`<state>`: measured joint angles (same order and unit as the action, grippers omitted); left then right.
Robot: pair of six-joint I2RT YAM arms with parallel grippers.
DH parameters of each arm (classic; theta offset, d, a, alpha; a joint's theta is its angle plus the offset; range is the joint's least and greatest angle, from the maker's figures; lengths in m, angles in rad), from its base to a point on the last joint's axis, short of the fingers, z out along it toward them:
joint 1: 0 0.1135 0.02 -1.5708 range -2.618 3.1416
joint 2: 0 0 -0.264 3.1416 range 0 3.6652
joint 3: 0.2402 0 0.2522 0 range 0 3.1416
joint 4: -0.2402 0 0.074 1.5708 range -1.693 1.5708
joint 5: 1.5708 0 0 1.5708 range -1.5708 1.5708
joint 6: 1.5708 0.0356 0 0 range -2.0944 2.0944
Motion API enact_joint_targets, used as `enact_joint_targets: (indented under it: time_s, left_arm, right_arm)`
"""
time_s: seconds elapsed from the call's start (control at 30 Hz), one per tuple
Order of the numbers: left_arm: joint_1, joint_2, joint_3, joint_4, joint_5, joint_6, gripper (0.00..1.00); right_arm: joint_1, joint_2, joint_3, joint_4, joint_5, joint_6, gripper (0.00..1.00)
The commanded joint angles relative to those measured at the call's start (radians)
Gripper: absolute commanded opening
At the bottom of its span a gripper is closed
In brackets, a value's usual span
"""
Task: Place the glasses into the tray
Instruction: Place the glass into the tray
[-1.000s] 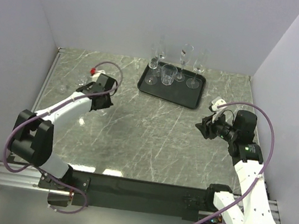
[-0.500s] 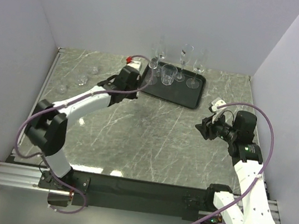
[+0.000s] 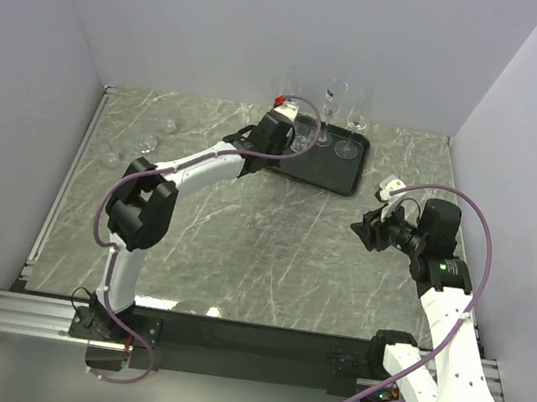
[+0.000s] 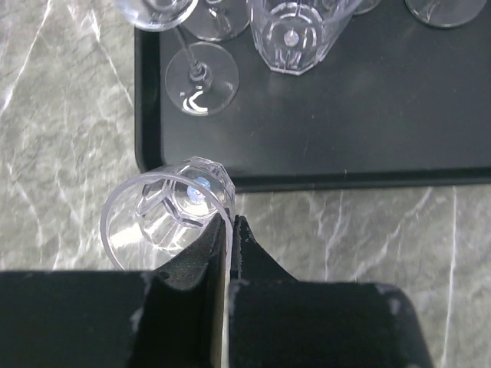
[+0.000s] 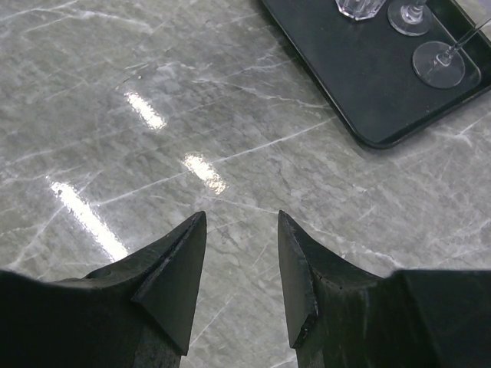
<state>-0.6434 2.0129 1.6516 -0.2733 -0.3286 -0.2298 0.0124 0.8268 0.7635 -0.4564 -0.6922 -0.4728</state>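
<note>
**A:** Far left first. What stood on the table (image 3: 271, 252)?

**B:** Three loose tumblers (image 3: 146, 143), faint against the marble, in a slanting row. Well apart from the tray (image 3: 328, 173). Could not tell whether they were upright.

**A:** And the left gripper (image 4: 230, 224)?

**B:** Pinched hard. Only a thin slit showed between the fingers, and the side wall of the held tumbler (image 4: 165, 218) sat in that slit. The wrist camera looked into the mouth, with the base pointing away. The tumbler hung at the tray's near-left corner. Its base overlapped the rim, and most of its mouth lay over marble. Contact with the tray or table: could not tell.

**A:** Tray contents?

**B:** To the right of the wine glasses at the left end stood a faceted tumbler (image 4: 295, 34), upright. The round foot of a wine glass (image 4: 202, 77) was just beside it. More feet were cut off at the top of the wrist view. From above, tall flutes (image 3: 362, 114) stood along the far edge. The near half of the tray was bare black.

**A:** Right side?

**B:** The right gripper (image 5: 242, 216) was partly open, with nothing between the fingers. It hung over bare marble, and a tray corner with glass feet showed at the upper right of its view. From above it was well apart from the tray.
</note>
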Motion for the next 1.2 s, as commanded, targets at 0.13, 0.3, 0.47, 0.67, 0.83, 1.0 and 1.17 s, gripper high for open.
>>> enact_joint_targets:
  time_s: [0.13, 0.3, 0.47, 0.67, 0.83, 1.0, 1.17]
  left_arm:
    - [-0.012, 0.086, 0.148, 0.052, -0.043, 0.047, 0.00]
    - [-0.013, 0.148, 0.220, 0.051, -0.047, 0.058, 0.00]
    - [-0.015, 0.202, 0.273, 0.037, -0.046, 0.064, 0.01]
    - [-0.015, 0.247, 0.290, 0.034, -0.088, 0.095, 0.03]
    - [-0.016, 0.267, 0.292, 0.034, -0.121, 0.116, 0.03]
    - [-0.015, 0.290, 0.293, 0.032, -0.133, 0.129, 0.04]
    - [-0.015, 0.316, 0.312, 0.014, -0.133, 0.139, 0.06]
  right_arm:
    - [-0.008, -0.003, -0.009, 0.033, -0.003, -0.015, 0.50]
    - [-0.008, 0.000, -0.007, 0.032, -0.004, -0.018, 0.50]
    - [-0.008, 0.000, -0.009, 0.033, -0.003, -0.018, 0.50]
    - [-0.009, 0.001, -0.009, 0.032, -0.007, -0.021, 0.50]
    - [-0.008, 0.000, -0.009, 0.030, -0.006, -0.023, 0.50]
    - [-0.008, -0.002, -0.009, 0.030, -0.009, -0.023, 0.50]
    - [-0.008, 0.000, -0.009, 0.030, -0.012, -0.023, 0.50]
